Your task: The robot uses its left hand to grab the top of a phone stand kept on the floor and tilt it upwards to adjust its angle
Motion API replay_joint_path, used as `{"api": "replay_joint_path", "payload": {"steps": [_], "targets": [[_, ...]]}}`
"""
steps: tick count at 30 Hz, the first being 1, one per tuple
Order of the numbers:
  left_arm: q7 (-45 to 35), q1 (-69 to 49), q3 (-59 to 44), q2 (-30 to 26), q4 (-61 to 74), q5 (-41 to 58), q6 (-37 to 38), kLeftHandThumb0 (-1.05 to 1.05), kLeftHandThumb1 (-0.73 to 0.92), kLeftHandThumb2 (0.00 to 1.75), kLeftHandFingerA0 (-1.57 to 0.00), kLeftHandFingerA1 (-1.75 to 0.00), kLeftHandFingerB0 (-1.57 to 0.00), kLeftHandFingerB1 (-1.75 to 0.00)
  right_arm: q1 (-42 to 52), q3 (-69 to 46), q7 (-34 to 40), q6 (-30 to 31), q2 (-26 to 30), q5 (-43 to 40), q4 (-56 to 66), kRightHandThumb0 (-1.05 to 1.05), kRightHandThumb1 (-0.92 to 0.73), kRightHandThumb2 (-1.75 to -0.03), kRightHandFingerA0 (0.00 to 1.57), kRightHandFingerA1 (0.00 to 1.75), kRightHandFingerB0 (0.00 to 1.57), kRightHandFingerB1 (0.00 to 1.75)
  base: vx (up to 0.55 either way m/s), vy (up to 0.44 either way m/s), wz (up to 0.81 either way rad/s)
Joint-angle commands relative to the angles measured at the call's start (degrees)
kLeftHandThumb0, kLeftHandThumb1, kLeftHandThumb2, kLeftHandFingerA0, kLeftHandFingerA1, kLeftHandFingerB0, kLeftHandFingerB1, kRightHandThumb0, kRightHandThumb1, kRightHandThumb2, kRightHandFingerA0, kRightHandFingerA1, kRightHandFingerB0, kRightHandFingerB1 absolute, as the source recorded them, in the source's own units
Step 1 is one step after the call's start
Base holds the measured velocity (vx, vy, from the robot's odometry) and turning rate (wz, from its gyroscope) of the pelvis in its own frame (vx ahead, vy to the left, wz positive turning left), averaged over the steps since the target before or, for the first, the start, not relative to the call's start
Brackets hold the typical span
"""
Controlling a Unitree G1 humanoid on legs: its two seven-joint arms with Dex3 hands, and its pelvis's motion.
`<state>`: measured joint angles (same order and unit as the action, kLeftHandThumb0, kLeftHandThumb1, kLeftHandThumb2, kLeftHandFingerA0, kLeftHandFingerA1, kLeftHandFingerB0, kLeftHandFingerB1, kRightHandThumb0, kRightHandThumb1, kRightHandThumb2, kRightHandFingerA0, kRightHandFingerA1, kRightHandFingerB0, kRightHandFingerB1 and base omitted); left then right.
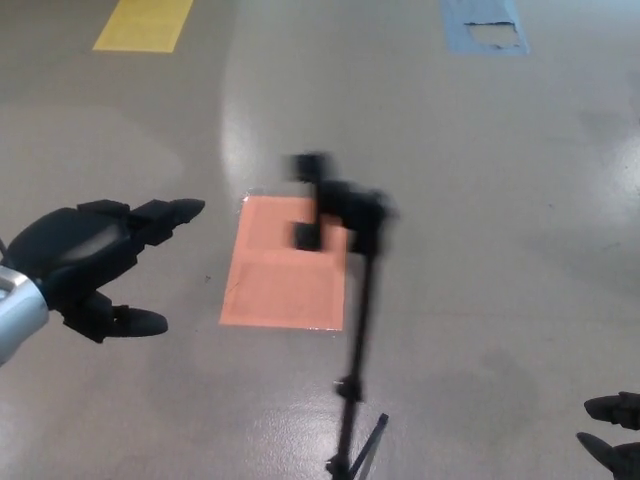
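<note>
Look at the stand (352,300): it rises from the floor (480,200), leaning a little, and it looks blurry. Its top clamp (325,200) sits in front of the orange patch (285,265). Your left hand (95,260) is left of the stand, well apart from it, fingers (170,212) spread and holding nothing. Your right hand (612,430) shows only as fingertips, low and far right of the stand, but you can tell it is spread. A yellow patch (143,23) and a blue patch (485,25) lie far behind the stand.
</note>
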<state>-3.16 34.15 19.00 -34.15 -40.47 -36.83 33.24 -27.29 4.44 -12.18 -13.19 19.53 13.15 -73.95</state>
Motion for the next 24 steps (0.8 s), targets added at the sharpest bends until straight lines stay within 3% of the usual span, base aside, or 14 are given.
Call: {"api": "replay_joint_path", "payload": {"steps": [1,5,6,9,10,12,13,14,15,16,20,21,22,24], "targets": [[-1.31,-0.68,-0.85,-0.96,2.45,1.29,-0.85,-0.78,0.70,0.62,-0.25,-0.31,-0.04,-0.21,-0.09,-0.23,-0.49,0.90,1.12,-0.13,-0.20,-0.71,-0.74,-0.62,0.21,0.37,0.22,0.30,0.00,0.000,0.00],[0.21,-0.62,-1.29,-0.60,4.07,1.65,1.44,-0.79,0.70,0.62,-0.28,-0.31,-0.04,-0.21,-0.10,-0.38,-0.50,0.56,1.21,-0.18,-0.33,-0.71,-0.74,-0.63,0.22,0.38,0.24,0.30,0.00,0.000,0.00],[-0.17,-0.66,-1.37,-0.58,4.62,1.88,1.33,-0.82,0.58,0.94,-0.22,-0.46,0.00,-0.18,-0.08,-0.29,-0.42,0.47,1.22,-0.06,-0.33,-0.71,-0.74,-0.63,0.22,0.39,0.23,0.30,0.00,0.000,0.00],[-1.25,-0.84,-1.63,-0.59,6.23,2.56,1.04,-0.89,0.62,0.95,-0.16,-0.42,-0.01,-0.13,-0.06,-0.10,-0.28,0.42,1.22,0.16,-0.34,-0.71,-0.75,-0.62,0.22,0.38,0.23,0.31,0.00,0.000,0.00],[-0.96,-0.94,-1.80,-0.52,7.14,2.67,1.33,-0.80,0.71,0.62,-0.26,-0.30,-0.03,-0.21,-0.15,0.08,-0.27,0.58,1.26,0.35,-0.35,-0.71,-0.75,-0.62,0.22,0.38,0.22,0.31,0.00,0.000,0.00],[-0.58,-1.11,-2.01,-0.43,8.20,2.74,1.58,-0.80,0.71,0.62,-0.26,-0.30,-0.03,-0.21,-0.26,0.29,-0.25,0.78,1.31,0.56,-0.36,-0.71,-0.75,-0.62,0.22,0.38,0.22,0.31,0.00,0.000,0.00],[-0.34,-1.26,-2.09,-0.42,8.81,2.59,1.59,-0.80,0.57,0.92,-0.18,-0.44,-0.03,-0.21,-0.28,0.35,-0.29,0.82,1.34,0.55,-0.35,-0.71,-0.75,-0.62,0.22,0.37,0.23,0.30,0.00,0.000,0.00],[-0.04,-1.38,-2.10,-0.44,8.59,2.46,1.73,-0.80,0.71,0.62,-0.27,-0.31,-0.04,-0.21,-0.25,0.26,-0.42,0.78,1.30,0.40,-0.35,-0.71,-0.74,-0.62,0.21,0.38,0.22,0.31,0.00,0.000,0.00],[0.28,-1.55,-2.13,-0.46,8.28,2.33,1.89,-0.80,0.71,0.62,-0.27,-0.31,-0.04,-0.21,-0.21,0.17,-0.56,0.73,1.24,0.22,-0.35,-0.71,-0.74,-0.62,0.21,0.38,0.22,0.31,0.00,0.000,0.00],[0.48,-1.61,-2.09,-0.53,7.81,2.13,1.81,-0.83,0.59,0.95,-0.24,-0.47,-0.02,-0.20,-0.29,0.19,-0.65,0.87,1.27,0.21,-0.35,-0.71,-0.74,-0.63,0.20,0.37,0.23,0.29,0.00,0.000,0.00],[-0.80,-2.04,-1.95,-0.80,7.16,1.61,-0.71,-0.87,0.61,0.95,-0.19,-0.44,-0.02,-0.17,-0.46,0.30,-0.67,0.87,1.41,0.30,-0.34,-0.71,-0.74,-0.61,0.21,0.36,0.24,0.29,0.00,0.000,0.00],[-1.10,-1.90,-1.85,-0.94,6.27,1.38,-1.38,-0.78,0.69,0.62,-0.28,-0.33,-0.05,-0.21,-0.63,0.31,-0.78,0.97,1.45,0.27,-0.23,-0.72,-0.73,-0.62,0.22,0.37,0.23,0.29,0.00,0.000,0.00],[-1.19,-1.87,-1.82,-0.98,6.02,1.32,-1.58,-0.78,0.69,0.62,-0.28,-0.33,-0.05,-0.21,-0.68,0.31,-0.81,0.99,1.46,0.26,-0.20,-0.72,-0.73,-0.62,0.22,0.37,0.23,0.29,0.00,0.000,0.00],[-1.00,-1.57,-1.65,-1.25,4.59,0.80,-2.11,-0.80,0.56,0.89,-0.21,-0.45,-0.05,-0.24,-0.90,0.39,-0.73,0.91,1.43,0.35,-0.26,-0.72,-0.75,-0.63,0.22,0.38,0.23,0.30,0.00,0.000,0.00]]}}
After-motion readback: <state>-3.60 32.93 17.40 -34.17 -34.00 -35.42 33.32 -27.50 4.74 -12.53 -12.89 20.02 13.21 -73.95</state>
